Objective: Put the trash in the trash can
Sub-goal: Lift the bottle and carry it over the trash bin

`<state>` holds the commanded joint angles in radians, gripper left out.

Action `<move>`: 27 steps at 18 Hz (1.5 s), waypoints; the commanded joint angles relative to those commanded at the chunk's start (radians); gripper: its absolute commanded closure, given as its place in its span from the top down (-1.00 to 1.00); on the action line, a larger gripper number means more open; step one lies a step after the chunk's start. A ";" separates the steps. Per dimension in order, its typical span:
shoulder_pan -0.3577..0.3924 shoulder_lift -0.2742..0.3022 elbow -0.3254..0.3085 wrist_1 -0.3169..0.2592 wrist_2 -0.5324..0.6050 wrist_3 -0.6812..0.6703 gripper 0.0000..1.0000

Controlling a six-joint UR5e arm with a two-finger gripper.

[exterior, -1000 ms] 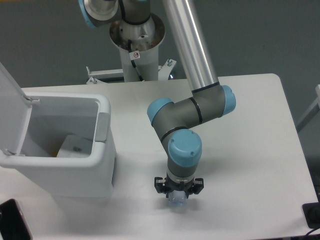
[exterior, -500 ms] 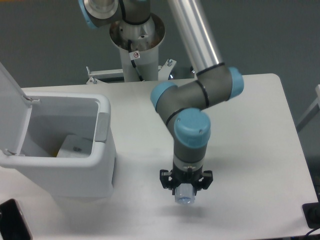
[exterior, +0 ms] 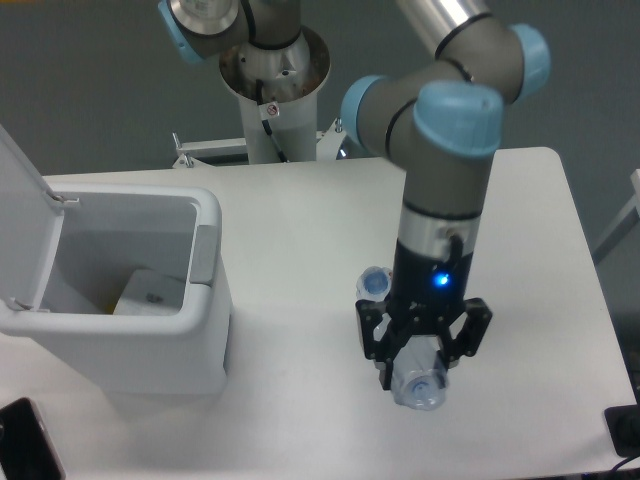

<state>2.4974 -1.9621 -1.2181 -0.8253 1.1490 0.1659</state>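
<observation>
A white worktop [exterior: 290,220] with rounded corners carries a white bin [exterior: 150,345] at its left edge, lid swung open and a grey tab on the side facing the middle. A dark flat object [exterior: 25,445] lies at the near left corner, and another dark item [exterior: 625,430] sits at the near right edge.

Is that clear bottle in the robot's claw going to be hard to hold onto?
Probably somewhat. The clear bottle looks like thin, smooth plastic, so it may flex or slip in the gripper. It appears empty, so likely light. Being round, it would probably roll if dropped on the table.
</observation>
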 joint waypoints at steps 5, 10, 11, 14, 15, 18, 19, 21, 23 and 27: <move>-0.029 0.071 0.026 0.000 -0.044 -0.060 0.27; -0.119 0.146 0.020 0.000 -0.060 -0.101 0.27; -0.147 0.161 0.017 0.000 -0.058 -0.132 0.27; -0.240 0.170 -0.010 0.000 -0.057 -0.135 0.27; -0.270 0.175 -0.026 0.000 -0.054 -0.134 0.27; -0.349 0.170 -0.079 0.002 -0.055 -0.125 0.27; -0.363 0.167 -0.089 0.002 -0.054 -0.115 0.27; -0.371 0.155 -0.101 0.002 -0.055 -0.109 0.27; -0.394 0.141 -0.110 0.003 -0.055 -0.108 0.27; -0.403 0.140 -0.161 0.003 -0.055 -0.060 0.32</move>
<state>2.0939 -1.8224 -1.3789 -0.8222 1.0937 0.1056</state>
